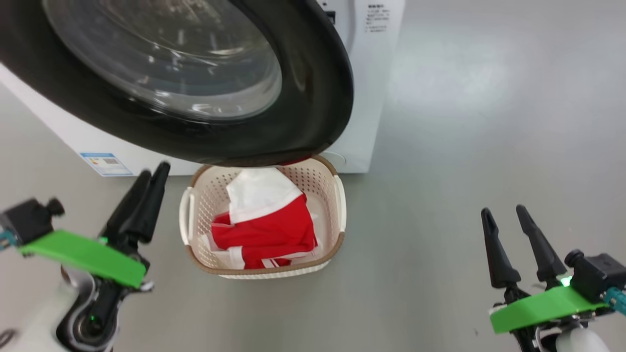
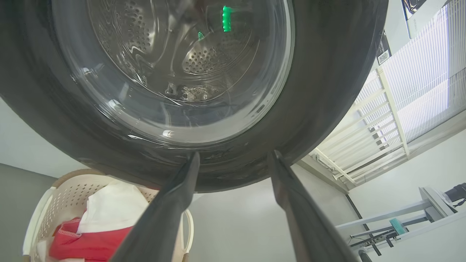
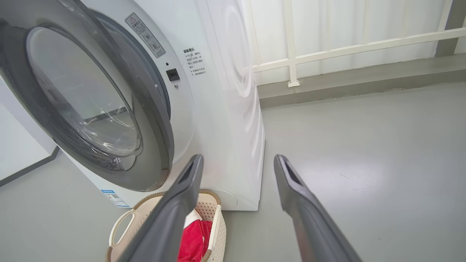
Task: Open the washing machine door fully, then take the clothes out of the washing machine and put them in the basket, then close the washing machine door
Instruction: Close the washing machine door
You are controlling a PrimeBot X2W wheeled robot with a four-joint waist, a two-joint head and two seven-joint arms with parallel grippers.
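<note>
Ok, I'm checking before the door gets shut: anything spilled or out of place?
Nothing stands out. The clothes lie inside the basket, none on the floor, and the washing machine door stands ajar above the basket's back rim.

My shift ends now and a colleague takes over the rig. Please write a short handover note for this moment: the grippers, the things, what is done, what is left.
Left gripper: fingers open, empty, pointing at the lower rim of the washing machine door.
Right gripper: fingers open, empty, off to the right.
Clothes: red and white, lying in the basket, which stands before the washing machine, under the open door.
Done: door opened, clothes in basket.
Left: close the door.
</note>
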